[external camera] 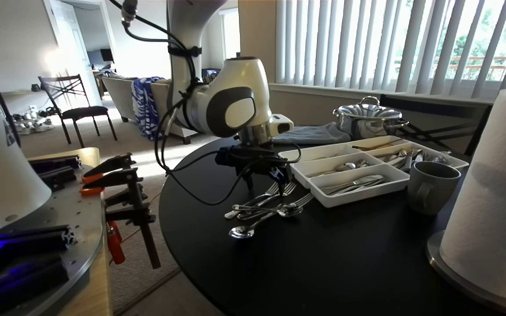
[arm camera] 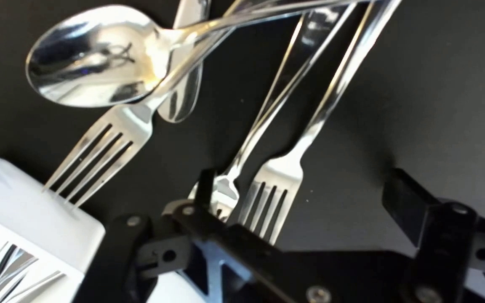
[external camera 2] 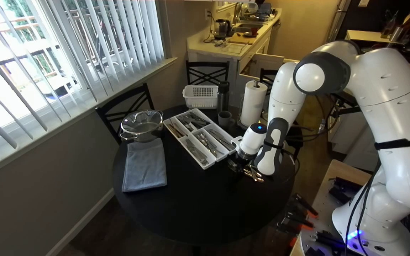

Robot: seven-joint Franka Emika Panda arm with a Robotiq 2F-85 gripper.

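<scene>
Because the end effector [arm camera: 302, 191] hangs over a tangle of cutlery [external camera: 262, 210] with its jaws wide apart and nothing gripped, catching the wrong piece, or two at once, looks the likeliest fault. In the wrist view the nearest fork [arm camera: 284, 167] lies on the tabletop [arm camera: 449, 92] in the gap between the fingers [arm camera: 205, 187], left of the middle; a second fork [arm camera: 225, 189] sits just left again, partly hidden by the left finger. Should that finger come down off-line, it could press on the tines; whether it touches them now I cannot tell. Closing from there may sweep the nearest fork sideways instead of pinching it, and slim, polished metal could well twist.

A spoon [arm camera: 99, 59] has its handle lying across those of the forks, so lifting one piece might drag the others along. On the left, a third fork [arm camera: 120, 130] has its tines right by the wall of the white tray [arm camera: 15, 185], where a nudge could jam them. In an exterior view, a drooping black cable [external camera: 211, 204] left of the cutlery might snag a handle.
</scene>
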